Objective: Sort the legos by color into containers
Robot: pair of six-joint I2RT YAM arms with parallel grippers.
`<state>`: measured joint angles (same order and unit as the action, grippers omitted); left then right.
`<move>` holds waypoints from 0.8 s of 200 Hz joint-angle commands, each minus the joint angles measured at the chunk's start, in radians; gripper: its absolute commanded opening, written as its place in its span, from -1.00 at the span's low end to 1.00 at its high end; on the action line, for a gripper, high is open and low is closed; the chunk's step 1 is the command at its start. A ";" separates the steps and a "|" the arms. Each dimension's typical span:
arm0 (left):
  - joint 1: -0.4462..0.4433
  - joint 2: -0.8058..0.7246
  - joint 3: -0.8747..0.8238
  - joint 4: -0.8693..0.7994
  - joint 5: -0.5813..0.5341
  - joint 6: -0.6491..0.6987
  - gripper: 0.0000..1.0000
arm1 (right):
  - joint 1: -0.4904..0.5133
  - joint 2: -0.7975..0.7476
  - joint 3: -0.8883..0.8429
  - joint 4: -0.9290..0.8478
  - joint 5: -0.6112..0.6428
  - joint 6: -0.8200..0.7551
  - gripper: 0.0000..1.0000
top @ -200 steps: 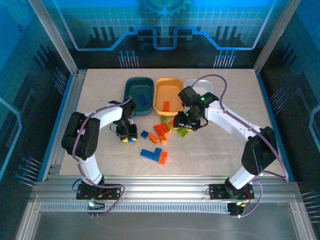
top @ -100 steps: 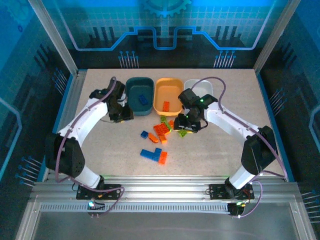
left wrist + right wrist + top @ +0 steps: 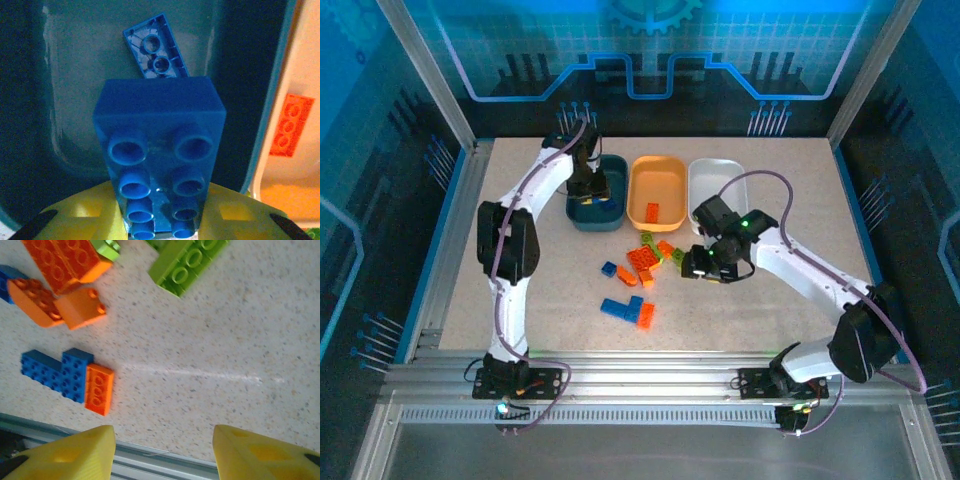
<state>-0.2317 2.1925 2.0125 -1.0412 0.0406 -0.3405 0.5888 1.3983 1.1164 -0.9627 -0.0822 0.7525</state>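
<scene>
Your studded blue plastic brick (image 3: 159,150) left the table and hung over the far dark teal plastic tub (image 3: 598,224), pinched in your left gripper (image 3: 160,220), ready to drop. Your right gripper (image 3: 165,450) backed off the pile of loose bricks (image 3: 645,262), spread.

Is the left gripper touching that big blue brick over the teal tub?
Touching. The left wrist view shows the blue brick pinched between the left gripper's yellow fingers, with no gap on either side.

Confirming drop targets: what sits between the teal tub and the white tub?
The orange tub, one orange brick inside it, seen in the top external view.
</scene>
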 commanded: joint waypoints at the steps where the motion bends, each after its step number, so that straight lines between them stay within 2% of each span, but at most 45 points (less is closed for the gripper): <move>1: 0.008 0.048 0.079 -0.075 -0.009 0.012 -0.36 | 0.007 -0.017 -0.046 -0.007 0.012 0.013 0.11; 34: 0.006 0.109 0.149 -0.110 0.010 0.009 -0.23 | -0.034 0.021 -0.074 0.055 -0.029 0.015 0.14; 87: 0.007 0.087 0.158 -0.126 0.016 0.011 0.11 | -0.108 0.227 0.019 0.168 -0.094 0.002 0.16; 126: 0.006 -0.010 0.102 -0.124 0.031 0.011 0.20 | -0.140 0.375 0.159 0.165 -0.098 -0.027 0.16; 160: 0.005 -0.191 -0.064 -0.086 0.038 0.018 0.23 | -0.156 0.493 0.262 0.137 -0.090 -0.049 0.16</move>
<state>-0.2317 2.1769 2.0357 -1.1213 0.0498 -0.3370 0.4492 1.8217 1.3125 -0.8051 -0.1661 0.7319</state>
